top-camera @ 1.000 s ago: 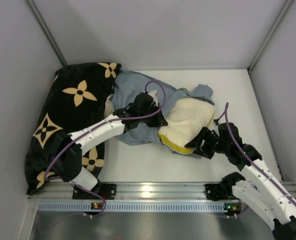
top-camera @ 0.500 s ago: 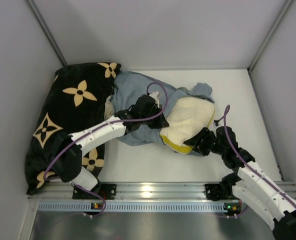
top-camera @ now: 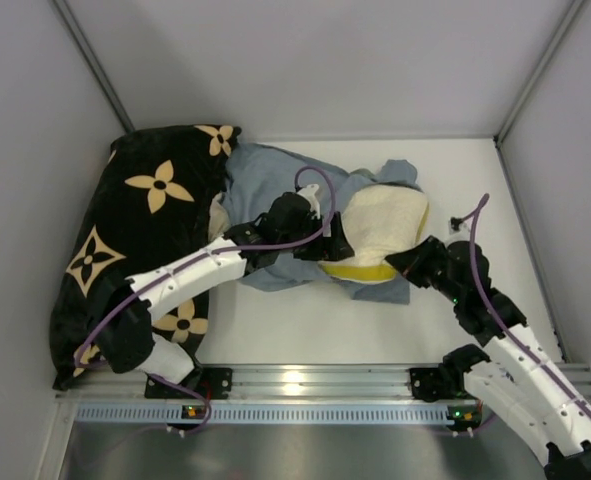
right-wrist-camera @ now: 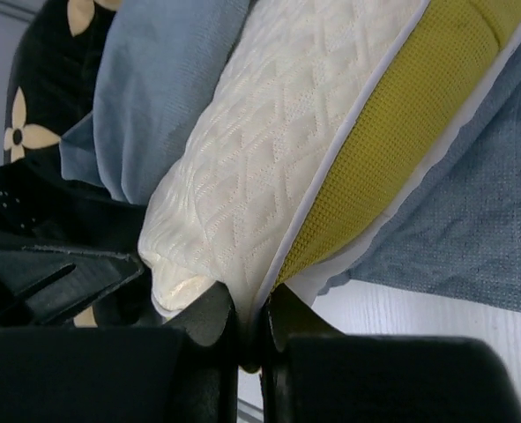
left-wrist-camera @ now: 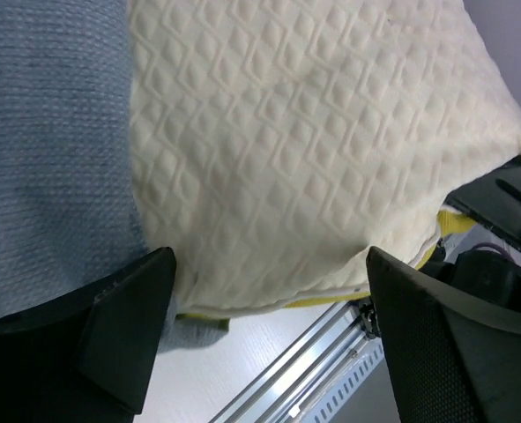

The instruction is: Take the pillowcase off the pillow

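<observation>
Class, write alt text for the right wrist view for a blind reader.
The right gripper is shut on the edge of the cream quilted pillow, beside its yellow band. Blue-grey pillowcase fabric shows on both sides of it.

Left jaws parted; right jaws pinched pillow (right-wrist-camera: 278, 159) edge.

The black cushion (top-camera: 145, 225) blocks the left side; bare table (top-camera: 505, 195) lies open right of the pillow (top-camera: 385, 225).

Black flower-patterned cushion (top-camera: 140, 235) along the left wall on white table (top-camera: 295, 330)
</observation>
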Tool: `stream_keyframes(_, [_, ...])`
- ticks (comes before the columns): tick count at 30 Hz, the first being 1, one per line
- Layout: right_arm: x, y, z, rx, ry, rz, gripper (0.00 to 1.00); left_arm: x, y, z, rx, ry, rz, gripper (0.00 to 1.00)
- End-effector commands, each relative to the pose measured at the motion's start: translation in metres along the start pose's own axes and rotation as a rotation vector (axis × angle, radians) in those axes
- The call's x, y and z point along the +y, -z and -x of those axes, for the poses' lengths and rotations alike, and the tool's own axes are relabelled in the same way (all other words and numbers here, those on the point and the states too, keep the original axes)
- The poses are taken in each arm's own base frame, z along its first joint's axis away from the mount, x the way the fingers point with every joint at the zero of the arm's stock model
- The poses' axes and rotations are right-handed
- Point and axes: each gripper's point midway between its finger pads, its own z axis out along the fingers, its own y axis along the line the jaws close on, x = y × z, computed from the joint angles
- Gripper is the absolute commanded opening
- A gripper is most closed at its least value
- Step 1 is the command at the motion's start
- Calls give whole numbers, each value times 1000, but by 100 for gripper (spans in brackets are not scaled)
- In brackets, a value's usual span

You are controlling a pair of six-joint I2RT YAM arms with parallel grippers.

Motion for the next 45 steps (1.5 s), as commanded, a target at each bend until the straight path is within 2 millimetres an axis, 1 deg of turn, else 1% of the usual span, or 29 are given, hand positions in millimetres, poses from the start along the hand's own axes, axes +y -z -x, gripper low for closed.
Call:
stream_keyframes(1, [17, 28, 65, -245, 77, -56, 0, -26, 42, 36, -126, -69, -13, 94])
stream_keyframes(2, [22, 34, 72, -266, 93, -57, 0, -25, 57, 43, -150, -73, 14, 95])
stream_keyframes(3, [21, 38, 78, -291, 99, -75, 0, -21, 64, 47, -173, -75, 46, 95])
stream_keyframes(4, [16, 43, 78, -291, 103, -107, 0, -8, 71, 58, -230, -71, 127, 96])
stream_keyframes(5, [21, 51, 87, -319, 105, -108, 0, -4, 81, 63, -263, -69, 157, 96])
stream_keyframes(6, [21, 56, 94, -349, 115, -124, 0, 8, 86, 60, -263, -64, 212, 96])
stream_keyframes(8, [25, 69, 102, -375, 126, -140, 0, 30, 95, 64, -313, -53, 324, 98])
stream_keyframes(9, [25, 74, 108, -396, 132, -156, 0, 44, 95, 56, -300, -39, 379, 98])
stream_keyframes(12, [31, 90, 117, -420, 147, -176, 0, 73, 97, 49, -319, 5, 488, 99])
stream_keyframes(13, [33, 95, 120, -428, 149, -174, 0, 87, 95, 42, -305, 20, 525, 99])
stream_keyframes(14, [40, 103, 124, -446, 150, -161, 0, 95, 93, 39, -302, 33, 546, 99])
stream_keyframes(16, [41, 112, 126, -453, 160, -161, 0, 113, 93, 37, -301, 78, 586, 99])
stream_keyframes(17, [47, 120, 130, -466, 159, -151, 0, 123, 89, 30, -282, 88, 611, 99])
stream_keyframes(23, [51, 140, 127, -449, 173, -145, 0, 159, 75, 20, -248, 145, 681, 99])
stream_keyframes(26, [48, 145, 120, -419, 178, -147, 0, 169, 63, 24, -249, 186, 637, 99])
stream_keyframes(27, [47, 145, 114, -397, 181, -141, 0, 177, 57, 21, -217, 220, 611, 99])
stream_keyframes(29, [46, 146, 109, -376, 185, -139, 0, 183, 51, 25, -205, 243, 588, 99])
stream_keyframes(30, [45, 147, 107, -369, 186, -133, 0, 183, 48, 34, -213, 238, 576, 99])
stream_keyframes(31, [43, 146, 104, -361, 187, -136, 0, 193, 41, 34, -190, 247, 597, 99])
stream_keyframes(32, [42, 146, 102, -352, 188, -132, 0, 195, 38, 39, -187, 233, 600, 99])
stream_keyframes(33, [44, 144, 98, -334, 192, -120, 0, 196, 36, 52, -203, 232, 601, 99])
stream_keyframes(34, [44, 143, 97, -325, 193, -116, 0, 205, 27, 51, -181, 231, 626, 99])
stream_keyframes(36, [45, 141, 92, -301, 195, -106, 0, 215, 20, 58, -177, 214, 659, 99])
stream_keyframes(37, [45, 140, 91, -296, 196, -102, 0, 221, 9, 62, -163, 207, 673, 99])
stream_keyframes(40, [51, 143, 90, -288, 195, -77, 0, 234, -4, 69, -148, 188, 707, 99])
stream_keyframes(42, [52, 144, 90, -287, 205, -72, 0, 241, -6, 75, -157, 162, 743, 99])
stream_keyframes(43, [54, 147, 91, -292, 206, -68, 0, 249, -9, 71, -137, 155, 775, 99])
stream_keyframes(44, [55, 148, 93, -297, 208, -69, 0, 253, -6, 78, -157, 141, 813, 99])
stream_keyframes(45, [55, 149, 93, -299, 211, -69, 0, 259, -7, 76, -150, 137, 839, 99])
